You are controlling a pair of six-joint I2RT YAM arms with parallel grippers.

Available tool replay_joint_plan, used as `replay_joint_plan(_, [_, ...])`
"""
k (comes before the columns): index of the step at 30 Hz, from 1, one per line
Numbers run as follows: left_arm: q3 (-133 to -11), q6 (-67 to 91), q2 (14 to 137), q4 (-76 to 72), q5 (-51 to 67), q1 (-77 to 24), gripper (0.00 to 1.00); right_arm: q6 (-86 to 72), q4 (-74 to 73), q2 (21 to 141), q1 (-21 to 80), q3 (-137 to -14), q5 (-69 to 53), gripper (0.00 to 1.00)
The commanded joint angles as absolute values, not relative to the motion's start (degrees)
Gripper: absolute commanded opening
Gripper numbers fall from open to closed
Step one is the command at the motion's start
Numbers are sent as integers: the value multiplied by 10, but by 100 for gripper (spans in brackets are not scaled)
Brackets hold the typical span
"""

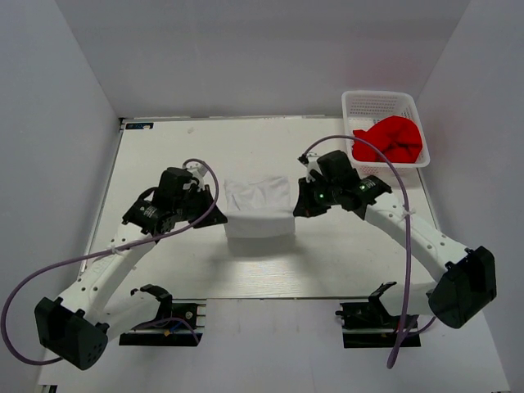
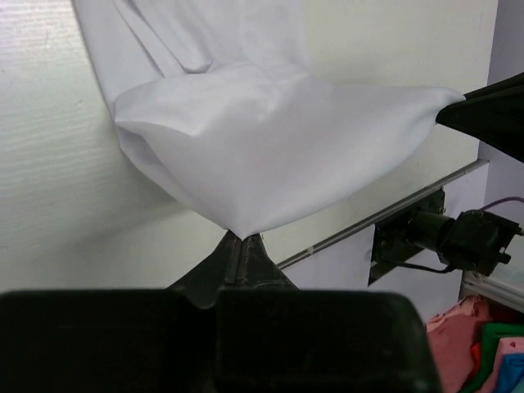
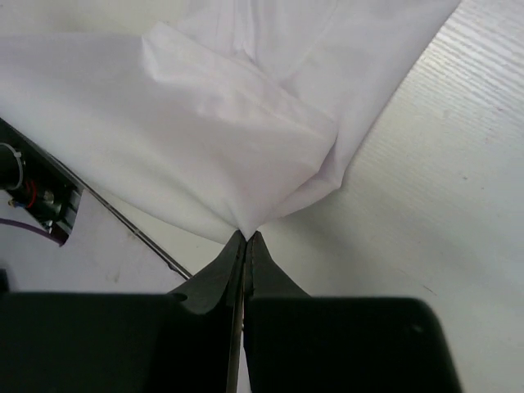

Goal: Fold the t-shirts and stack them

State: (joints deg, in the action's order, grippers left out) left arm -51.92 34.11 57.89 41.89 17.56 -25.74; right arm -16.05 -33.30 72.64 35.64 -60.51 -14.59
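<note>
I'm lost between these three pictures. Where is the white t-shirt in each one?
Top view: the white t-shirt sits mid-table, between the left claw and the right claw.
Left wrist view: it fills the upper middle, a corner pinched in the left claw at the bottom.
Right wrist view: it covers the upper left, pinched in the right claw below.
Shared landmark: the pale table under the cloth.

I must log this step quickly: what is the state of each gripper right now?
Left gripper: closed, fingers pinching the white shirt.
Right gripper: closed, fingers pinching the same white shirt.
</note>
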Motion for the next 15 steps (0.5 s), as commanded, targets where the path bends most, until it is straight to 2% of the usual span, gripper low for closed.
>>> replay_joint_plan(1, [-556,332,588,398,135,-258,0,-152,-364,761,351,-666,-110,0])
replay_joint_plan(5, [-578,338,621,367,86,-258,0,-178,-344,792,345,-702,-41,0])
replay_joint_plan(15, [-643,345,721,320,-3,-245,0,-178,-359,889,316,-804,-47,0])
